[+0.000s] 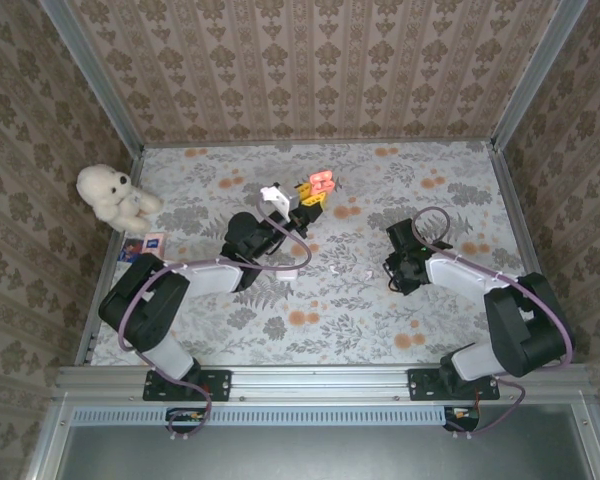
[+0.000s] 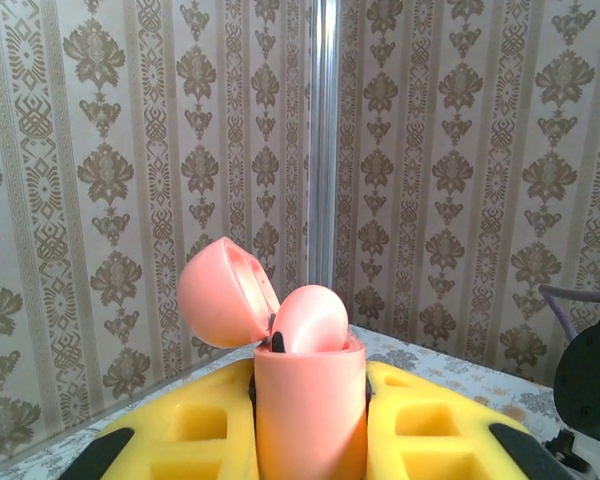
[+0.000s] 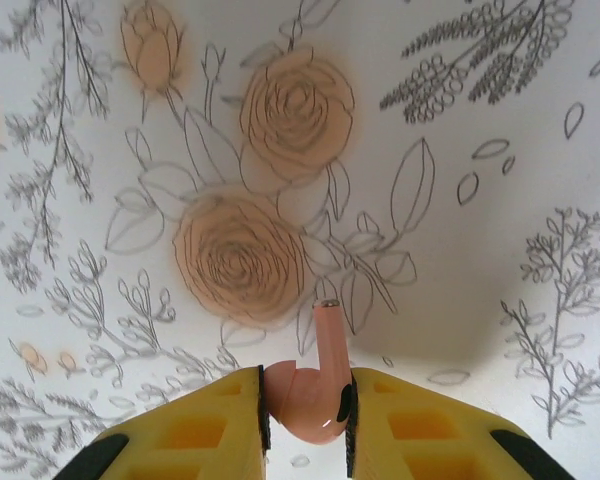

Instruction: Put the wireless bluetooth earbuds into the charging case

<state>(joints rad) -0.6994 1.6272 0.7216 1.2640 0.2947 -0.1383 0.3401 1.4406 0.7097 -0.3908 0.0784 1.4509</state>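
Observation:
My left gripper (image 1: 308,203) (image 2: 310,410) is raised over the far middle of the table, shut on an orange-pink charging case (image 1: 321,183) (image 2: 308,405). The case stands upright between the yellow fingers (image 2: 195,425), its lid (image 2: 220,297) swung open to the left. One orange-pink earbud (image 2: 312,318) sits in its top. My right gripper (image 1: 398,272) (image 3: 305,400) points down at the table right of centre, shut on a second orange-pink earbud (image 3: 315,395) whose stem points toward the floral cloth. Two tiny white earbuds (image 1: 336,268) (image 1: 368,273) lie on the cloth between the arms. A white case (image 1: 273,196) lies beside the left arm.
A white plush bear (image 1: 115,195) sits at the far left edge, with a small card (image 1: 143,246) in front of it. Metal rails and patterned walls (image 1: 310,70) close in the table on three sides. Floral cloth (image 3: 240,250) lies close under the right gripper.

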